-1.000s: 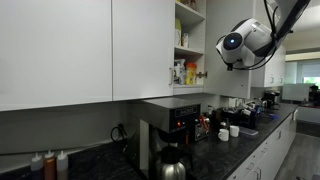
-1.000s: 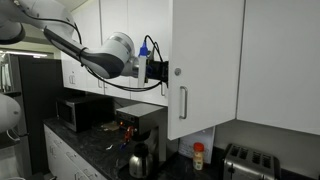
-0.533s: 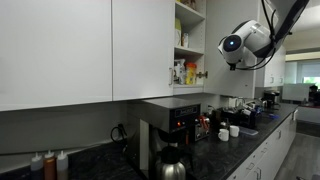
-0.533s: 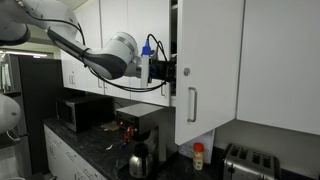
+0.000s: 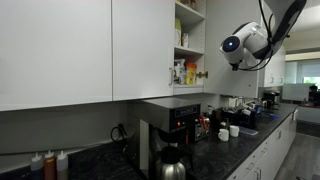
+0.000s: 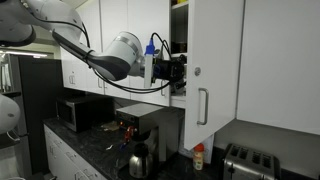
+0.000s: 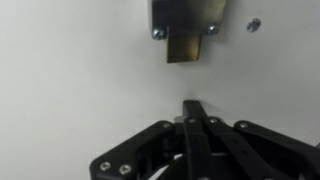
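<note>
Cabinet door (image 6: 215, 50) edge by closed fingers (image 7: 191, 125)

Both exterior views are evenly lit and a little soft; daylight glows from the window (image 5: 303, 70) at 3 o'clock. The wrist view is blurry, with the gripper (image 7: 194, 108) dark at 6 o'clock.

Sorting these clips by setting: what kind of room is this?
Most likely a shared or office kitchen: white wall cabinets above a dark counter, with a coffee maker, a microwave and a toaster.
</note>
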Action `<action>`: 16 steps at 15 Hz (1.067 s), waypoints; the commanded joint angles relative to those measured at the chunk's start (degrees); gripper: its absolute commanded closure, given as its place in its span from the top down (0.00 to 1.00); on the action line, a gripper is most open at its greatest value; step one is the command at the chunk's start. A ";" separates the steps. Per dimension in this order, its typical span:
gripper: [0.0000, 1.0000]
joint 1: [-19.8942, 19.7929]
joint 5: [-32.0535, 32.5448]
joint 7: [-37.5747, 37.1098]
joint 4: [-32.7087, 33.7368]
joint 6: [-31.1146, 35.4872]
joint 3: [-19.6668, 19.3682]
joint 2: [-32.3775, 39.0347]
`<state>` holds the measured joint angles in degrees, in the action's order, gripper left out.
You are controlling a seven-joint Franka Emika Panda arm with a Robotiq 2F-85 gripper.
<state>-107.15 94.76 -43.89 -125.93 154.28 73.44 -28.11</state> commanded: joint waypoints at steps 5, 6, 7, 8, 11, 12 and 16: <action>0.00 -7.97 -7.68 8.03 3.97 -1.56 5.32 2.93; 0.00 -8.81 -9.50 9.85 4.35 -1.60 5.85 3.41; 0.00 -9.70 -11.41 11.65 4.80 -1.72 6.43 3.81; 0.00 -10.60 -13.44 13.49 5.28 -1.99 7.05 4.15; 0.00 -13.15 -21.29 21.92 6.85 -3.79 9.36 6.86; 0.00 -13.78 -24.30 25.44 7.34 -4.82 10.27 8.40; 0.00 -14.53 -36.93 40.80 8.58 -11.13 14.02 15.55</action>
<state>-120.28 64.02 -13.40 -119.39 148.06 83.70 -20.52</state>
